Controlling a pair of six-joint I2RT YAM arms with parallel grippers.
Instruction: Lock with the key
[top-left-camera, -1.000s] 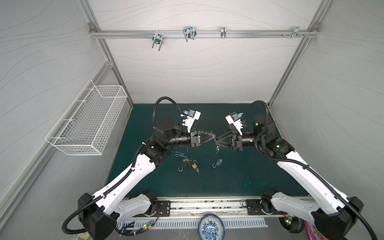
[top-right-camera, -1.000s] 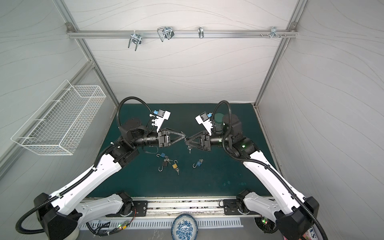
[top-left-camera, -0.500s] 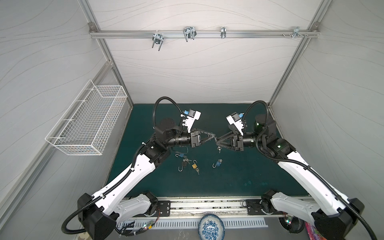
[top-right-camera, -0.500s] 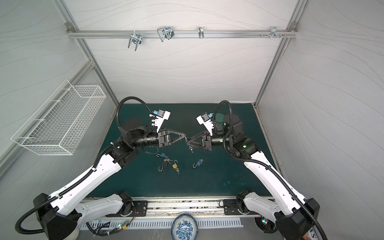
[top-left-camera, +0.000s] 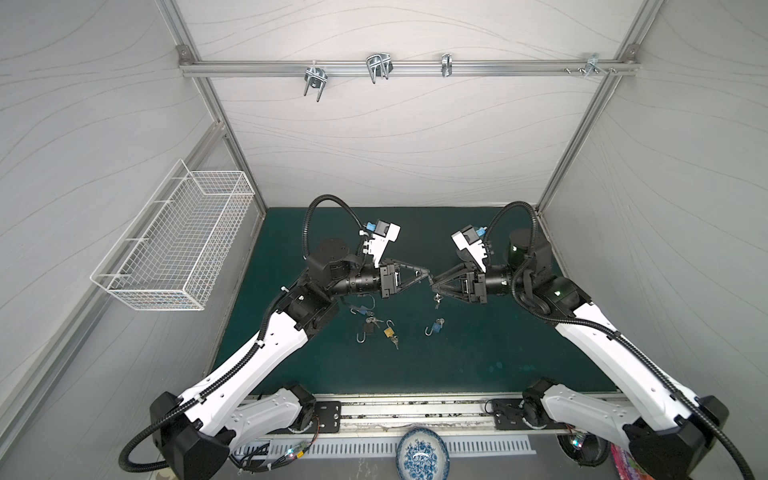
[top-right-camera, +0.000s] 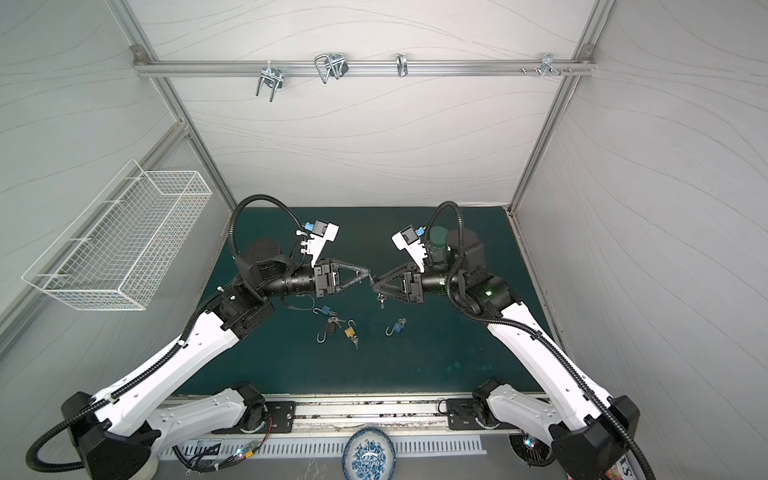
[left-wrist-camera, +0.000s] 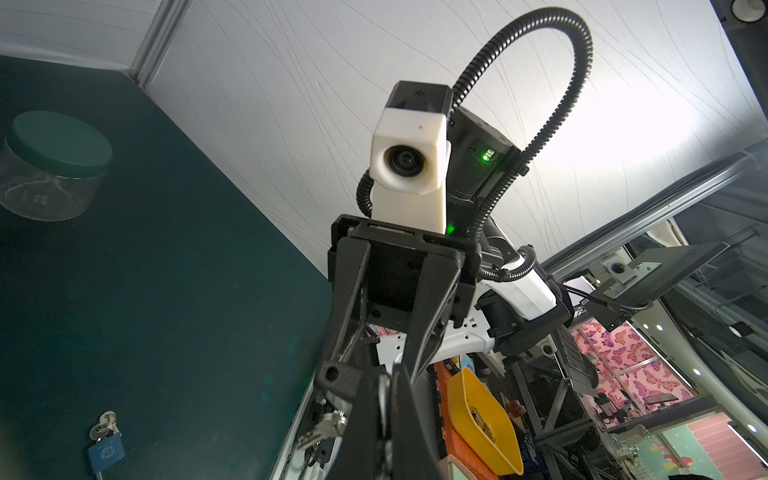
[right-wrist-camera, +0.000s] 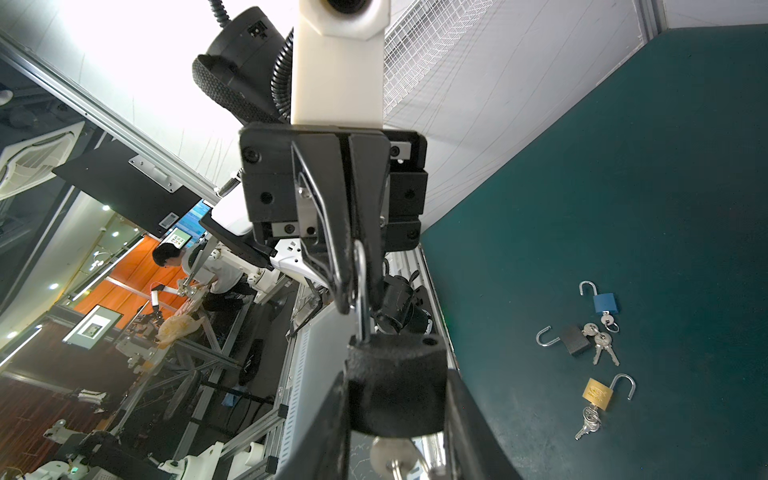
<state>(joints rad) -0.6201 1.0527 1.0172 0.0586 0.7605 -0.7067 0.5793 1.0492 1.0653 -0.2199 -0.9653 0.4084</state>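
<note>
Front edge: blue-and-white bowl (top-left-camera: 422, 453), outside the green bench (top-left-camera: 478, 365), between the bases of the two arms.
Loose locks: lying on the bench below the arms, each with open shackle and keys attached: brass padlock (top-left-camera: 389, 331), black padlock (top-left-camera: 368, 328) just beside it, blue padlock (top-left-camera: 436, 327) apart to the right, second blue padlock (top-left-camera: 363, 309) nearest the left arm.
Right pincer (top-left-camera: 434, 286): raised above the bench, closed on the black body of the held padlock (right-wrist-camera: 395, 382), one finger at each side.
Keys (right-wrist-camera: 388, 455): hanging under the held padlock, free of the bench.
Shackle (right-wrist-camera: 360, 282): silver, standing out of the body toward the left arm; one hole in the top of the body bare.
Left pincer (top-left-camera: 427, 275): closed tight on the shackle, tip to tip with the right pincer.
Jar (left-wrist-camera: 54, 166): clear, green lid, upright on the bench behind the right arm.
Basket (top-left-camera: 178, 249): white wire, on the left wall.
Far wall: metal rail (top-left-camera: 498, 68) with hooks.
</note>
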